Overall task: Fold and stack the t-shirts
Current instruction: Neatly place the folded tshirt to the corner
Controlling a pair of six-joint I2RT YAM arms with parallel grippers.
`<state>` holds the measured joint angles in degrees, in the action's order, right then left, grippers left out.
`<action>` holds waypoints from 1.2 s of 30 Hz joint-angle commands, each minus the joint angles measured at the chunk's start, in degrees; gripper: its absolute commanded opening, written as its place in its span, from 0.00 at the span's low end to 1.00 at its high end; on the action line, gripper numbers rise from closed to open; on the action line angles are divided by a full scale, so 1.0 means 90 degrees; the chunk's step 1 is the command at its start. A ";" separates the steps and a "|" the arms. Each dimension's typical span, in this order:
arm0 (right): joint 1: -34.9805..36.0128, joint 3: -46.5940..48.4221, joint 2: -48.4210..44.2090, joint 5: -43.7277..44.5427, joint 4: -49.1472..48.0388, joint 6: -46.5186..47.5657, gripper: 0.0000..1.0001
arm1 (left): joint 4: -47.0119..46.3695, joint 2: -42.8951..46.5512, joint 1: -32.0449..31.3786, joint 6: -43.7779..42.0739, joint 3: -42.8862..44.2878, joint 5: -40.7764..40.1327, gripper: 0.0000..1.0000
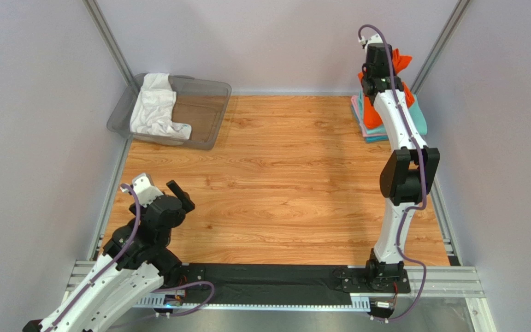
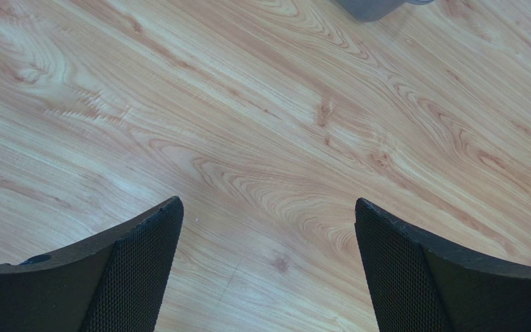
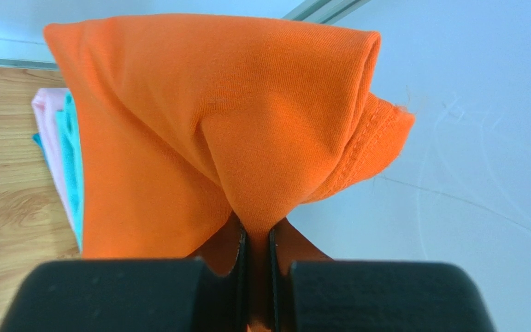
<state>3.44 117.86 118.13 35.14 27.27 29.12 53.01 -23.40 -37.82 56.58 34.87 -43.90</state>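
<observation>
My right gripper [image 3: 254, 238] is shut on a pinched fold of the bright orange t-shirt [image 3: 233, 111], which hangs bunched over the folded stack. In the top view that gripper [image 1: 389, 66] is at the far right corner, with the orange t-shirt [image 1: 404, 62] partly hidden behind the arm. Below it lie the folded teal t-shirt [image 1: 422, 121] and the pink t-shirt [image 1: 367, 130]; their edges also show as teal [image 3: 74, 159] and pink [image 3: 45, 124]. A white t-shirt [image 1: 156, 104] lies crumpled in the bin. My left gripper [image 1: 159, 187] is open over bare wood near the front left, holding nothing [image 2: 267, 202].
The clear grey plastic bin [image 1: 206, 117] stands at the back left; one of its corners shows as the bin [image 2: 375, 7] in the left wrist view. Light walls and metal frame posts [image 1: 112, 41] enclose the wooden table [image 1: 282, 173]. The right wall is close behind the orange t-shirt.
</observation>
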 commanded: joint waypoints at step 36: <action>-0.1105 0.1016 0.1456 -0.0934 -0.0188 -0.1234 1.00 | 0.0360 -0.0476 0.0003 0.0266 0.0129 -0.0279 1.00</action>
<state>-6.46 126.39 135.72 27.81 26.92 20.64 55.75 -27.29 -37.82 58.24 34.87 -45.32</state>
